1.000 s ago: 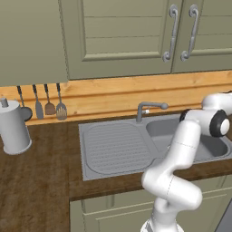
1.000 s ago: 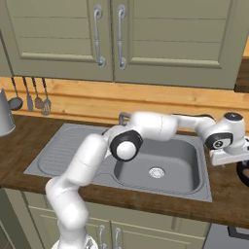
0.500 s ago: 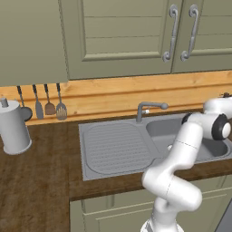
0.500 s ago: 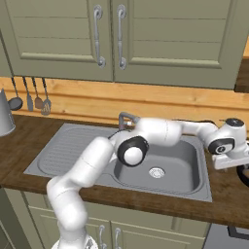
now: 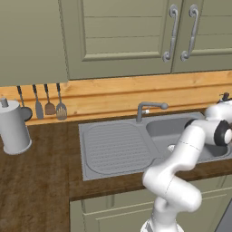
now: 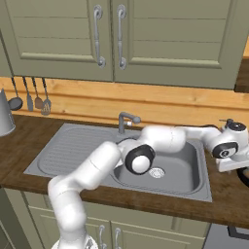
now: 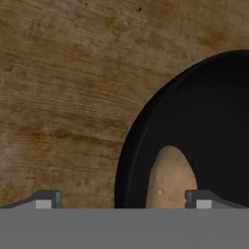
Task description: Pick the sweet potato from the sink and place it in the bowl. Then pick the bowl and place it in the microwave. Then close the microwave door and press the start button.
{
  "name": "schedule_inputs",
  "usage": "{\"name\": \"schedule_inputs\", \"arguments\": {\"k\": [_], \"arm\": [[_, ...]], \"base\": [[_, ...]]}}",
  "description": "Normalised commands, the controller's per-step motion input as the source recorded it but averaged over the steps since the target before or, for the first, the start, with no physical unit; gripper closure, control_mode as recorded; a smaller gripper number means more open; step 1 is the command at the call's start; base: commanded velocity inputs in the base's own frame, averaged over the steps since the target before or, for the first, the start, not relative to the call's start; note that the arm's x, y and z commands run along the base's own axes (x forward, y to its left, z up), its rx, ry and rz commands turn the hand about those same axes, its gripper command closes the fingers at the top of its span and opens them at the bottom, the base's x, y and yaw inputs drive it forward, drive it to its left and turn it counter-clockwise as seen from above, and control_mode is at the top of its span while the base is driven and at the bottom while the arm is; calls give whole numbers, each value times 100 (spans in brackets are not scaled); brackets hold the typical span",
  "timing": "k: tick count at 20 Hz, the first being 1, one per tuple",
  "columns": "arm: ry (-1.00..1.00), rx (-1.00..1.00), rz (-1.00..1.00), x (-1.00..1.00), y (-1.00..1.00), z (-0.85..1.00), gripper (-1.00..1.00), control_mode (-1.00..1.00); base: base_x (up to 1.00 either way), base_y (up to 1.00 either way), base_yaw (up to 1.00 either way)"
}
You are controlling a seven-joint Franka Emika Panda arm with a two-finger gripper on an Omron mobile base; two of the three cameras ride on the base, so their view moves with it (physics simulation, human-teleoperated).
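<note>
In the hand view the black bowl (image 7: 214, 112) lies on the wooden counter, and the orange-brown sweet potato (image 7: 168, 179) rests inside it near its left rim. My gripper (image 7: 125, 200) is open just above them. One fingertip (image 7: 48, 198) is over bare wood and the other is over the bowl, so the jaws straddle the rim and the sweet potato without touching either. In the right base view my hand (image 6: 229, 151) hangs over the counter right of the sink (image 6: 73, 151), beside the bowl's edge (image 6: 244, 177). The microwave and its door are out of view.
The curved faucet (image 6: 126, 120) stands behind the basin (image 6: 185, 170). Utensils (image 5: 50, 106) hang on the wooden backsplash and a paper towel roll (image 5: 13, 129) stands at the far left. Cabinet doors (image 6: 107, 39) run above the counter.
The arm has reached further right, carrying the hand past the sink's right edge and lower over the counter. The jaws have stayed open.
</note>
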Motion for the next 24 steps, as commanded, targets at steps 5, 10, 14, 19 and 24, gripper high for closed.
{"name": "schedule_inputs", "arguments": {"k": [5, 10, 14, 19, 24], "arm": [[0, 0, 0, 1, -15, -17, -100, -100], [0, 0, 0, 0, 0, -27, 100, -100], [0, -3, 0, 0, 21, -41, 100, -100], [0, -6, 0, 0, 41, -57, 100, -100], [0, -4, 0, 0, 26, -44, 100, -100]], "base": [[0, 0, 0], [0, 0, 0], [0, 0, 0], [0, 0, 0], [0, 0, 0]]}}
